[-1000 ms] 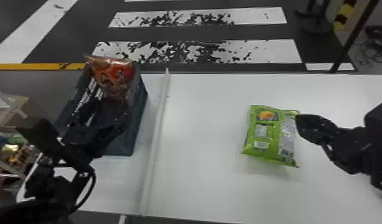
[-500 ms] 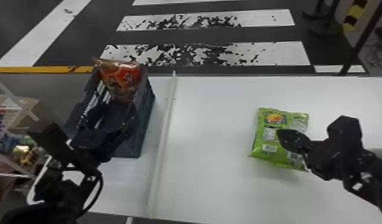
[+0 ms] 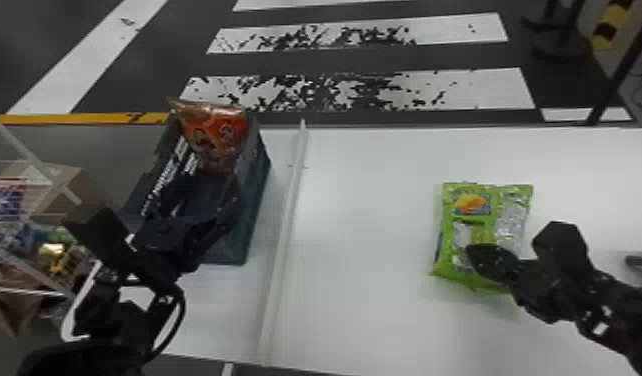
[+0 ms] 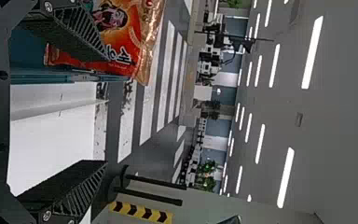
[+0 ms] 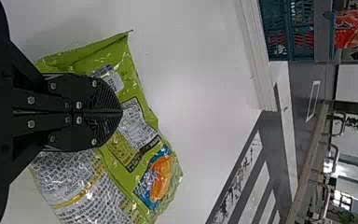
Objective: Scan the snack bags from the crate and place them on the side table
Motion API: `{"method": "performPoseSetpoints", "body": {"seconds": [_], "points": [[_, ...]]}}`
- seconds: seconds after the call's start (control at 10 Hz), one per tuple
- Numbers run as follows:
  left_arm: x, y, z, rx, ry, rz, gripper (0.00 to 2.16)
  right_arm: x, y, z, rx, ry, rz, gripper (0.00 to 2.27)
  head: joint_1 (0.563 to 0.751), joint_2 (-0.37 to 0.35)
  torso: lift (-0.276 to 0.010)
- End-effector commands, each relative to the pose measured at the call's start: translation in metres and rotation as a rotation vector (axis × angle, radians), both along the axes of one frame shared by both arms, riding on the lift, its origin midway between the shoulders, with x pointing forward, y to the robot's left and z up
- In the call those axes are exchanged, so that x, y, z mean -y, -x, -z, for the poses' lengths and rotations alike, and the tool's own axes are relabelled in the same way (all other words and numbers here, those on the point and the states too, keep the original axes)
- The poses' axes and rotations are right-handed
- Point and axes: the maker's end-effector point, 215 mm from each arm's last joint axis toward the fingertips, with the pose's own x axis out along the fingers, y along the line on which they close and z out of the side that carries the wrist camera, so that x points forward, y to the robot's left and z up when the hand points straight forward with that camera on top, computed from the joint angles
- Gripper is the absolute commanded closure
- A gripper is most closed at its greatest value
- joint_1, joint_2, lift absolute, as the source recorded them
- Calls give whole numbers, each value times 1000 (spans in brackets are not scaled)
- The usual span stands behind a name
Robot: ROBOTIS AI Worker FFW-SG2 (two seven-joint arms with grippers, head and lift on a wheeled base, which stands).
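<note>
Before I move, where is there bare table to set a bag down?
The widest bare patch of the white table lies between the raised strip and the green bag. It is crowded right there at that bag, under the right gripper, and left of the strip, around the crate and left gripper.

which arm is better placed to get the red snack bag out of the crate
Left, probably: the left gripper hangs open by the crate and red snack bag, while the right gripper is shut over the green bag, farther off.
</note>
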Motion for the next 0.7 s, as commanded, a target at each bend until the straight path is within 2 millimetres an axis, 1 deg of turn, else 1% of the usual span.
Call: {"method": "performPoseSetpoints", "body": {"seconds": [0.0, 0.1, 0.3, 0.5, 0.6], "points": [[2, -1, 0, 2, 3, 1, 100, 0, 5, 2, -3, 1, -26, 2250, 695, 169, -94], [1, 0, 0, 1, 3, 0, 100, 3, 9, -5, 7, -3, -57, 2250, 695, 171, -94], [-2, 0, -1, 3, 2, -4, 100, 22, 14, -24, 28, 14, -98, 2250, 695, 170, -94], [0, -1, 0, 3, 4, -2, 100, 38, 16, -33, 37, 17, -84, 2250, 695, 147, -94], [1, -2, -1, 5, 5, -1, 100, 34, 19, -44, 54, -9, -84, 2250, 695, 133, -94]]}}
